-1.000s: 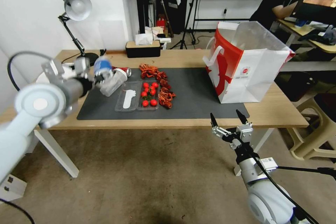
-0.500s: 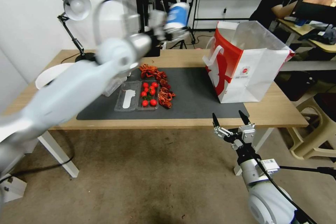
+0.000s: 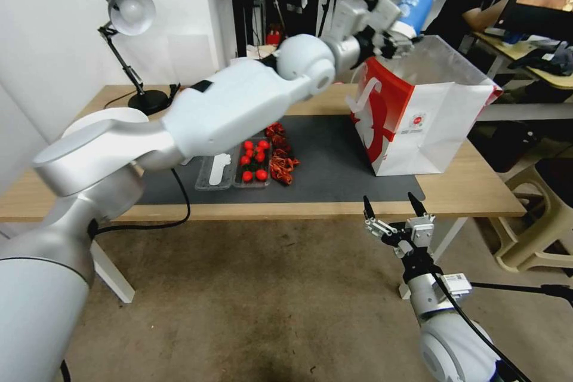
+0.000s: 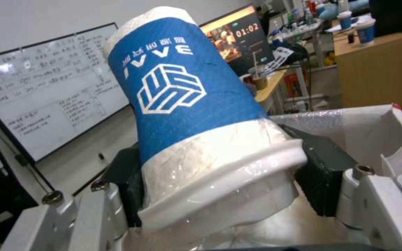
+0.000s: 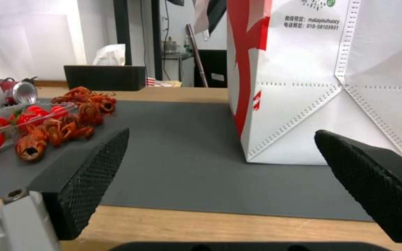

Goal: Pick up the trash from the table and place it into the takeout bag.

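Observation:
My left gripper [image 3: 400,33] is shut on the blue-white lidded paper cup [image 3: 416,7] and holds it tilted in the air just over the far-left rim of the open takeout bag [image 3: 430,113]. In the left wrist view the black pads [image 4: 324,174] squeeze the cup [image 4: 187,104] near its lid, with the bag's rim [image 4: 368,129] behind. A crushed red can [image 5: 22,91] lies on the dark mat [image 3: 334,161] of the table [image 3: 477,191]. My right gripper [image 3: 391,209] hangs open just above the table's front edge, facing the bag [image 5: 326,87].
Red crayfish shells [image 3: 279,158] and a clear tray of cherry tomatoes [image 3: 253,161] lie on the mat's middle. A white basin [image 3: 89,122] and a desk lamp [image 3: 128,12] stand at the far left. A beige stool [image 3: 537,221] is right of the table.
My left arm has swung the cup up from the mat's left end and across to the right, to above the bag's rim. The right gripper has stayed put.

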`<state>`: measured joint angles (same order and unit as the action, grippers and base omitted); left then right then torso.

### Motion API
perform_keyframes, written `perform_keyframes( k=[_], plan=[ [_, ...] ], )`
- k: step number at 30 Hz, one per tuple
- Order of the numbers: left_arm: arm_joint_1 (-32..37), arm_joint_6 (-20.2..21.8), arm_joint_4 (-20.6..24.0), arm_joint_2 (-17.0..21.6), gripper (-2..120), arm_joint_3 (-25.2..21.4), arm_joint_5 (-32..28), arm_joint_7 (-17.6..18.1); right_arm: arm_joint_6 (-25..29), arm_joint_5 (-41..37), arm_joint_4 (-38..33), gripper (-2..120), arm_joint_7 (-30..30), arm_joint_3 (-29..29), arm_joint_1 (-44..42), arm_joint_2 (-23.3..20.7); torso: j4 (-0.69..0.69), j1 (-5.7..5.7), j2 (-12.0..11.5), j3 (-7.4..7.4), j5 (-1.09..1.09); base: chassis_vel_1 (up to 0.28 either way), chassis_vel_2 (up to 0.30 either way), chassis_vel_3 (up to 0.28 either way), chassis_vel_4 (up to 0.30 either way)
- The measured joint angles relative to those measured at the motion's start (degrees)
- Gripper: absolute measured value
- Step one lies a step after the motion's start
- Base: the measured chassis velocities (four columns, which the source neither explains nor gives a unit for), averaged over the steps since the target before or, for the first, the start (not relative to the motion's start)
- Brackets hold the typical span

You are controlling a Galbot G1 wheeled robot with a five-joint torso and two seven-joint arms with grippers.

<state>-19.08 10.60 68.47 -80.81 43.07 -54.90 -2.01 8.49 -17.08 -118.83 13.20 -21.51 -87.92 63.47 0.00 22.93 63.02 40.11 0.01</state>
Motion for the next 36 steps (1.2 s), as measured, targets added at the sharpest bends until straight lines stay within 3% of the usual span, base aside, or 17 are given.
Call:
perform_keyframes(
  k=[8, 11, 16, 29, 36],
  plan=[
    [0.3, -0.5, 0.0, -0.3, 67, 0.8, 1.0, 0.5, 0.3, 0.0, 0.6, 100, -0.3, 0.3, 0.3, 0.2, 0.01, -0.01, 0.0, -0.01, -0.02, 0.0, 0.0, 0.0, 0.0],
    [0.5, -0.5, 0.9, 0.2, 83, 0.8, 0.9, 1.2, 0.4, 0.0, 0.7, 100, -0.4, 0.5, 0.5, 0.1, 0.01, -0.01, 0.0, -0.01, -0.02, 0.0, 0.0, 0.0, 0.0],
    [0.7, -1.2, 1.7, 0.9, 99, 0.5, 0.6, 2.0, 0.4, -0.1, 0.7, 100, -0.4, 0.7, 0.6, 0.2, 0.01, -0.02, 0.0, -0.01, -0.02, 0.0, 0.0, 0.0, 0.0],
    [2.3, -1.8, 3.1, 1.5, 100, -0.7, 0.4, 4.0, 0.3, -0.3, 0.7, 100, -0.5, 0.7, 0.8, 0.1, -0.02, -0.01, 0.0, -0.01, -0.02, 0.0, 0.0, 0.0, 0.0],
    [9.3, 0.0, 10.1, 7.6, 100, -6.9, 1.3, 4.5, 0.3, -0.1, 0.4, 100, -0.5, 0.1, 0.0, 0.8, -0.02, -0.01, 0.0, -0.01, -0.02, 0.0, 0.0, 0.0, 0.0]
  ],
)
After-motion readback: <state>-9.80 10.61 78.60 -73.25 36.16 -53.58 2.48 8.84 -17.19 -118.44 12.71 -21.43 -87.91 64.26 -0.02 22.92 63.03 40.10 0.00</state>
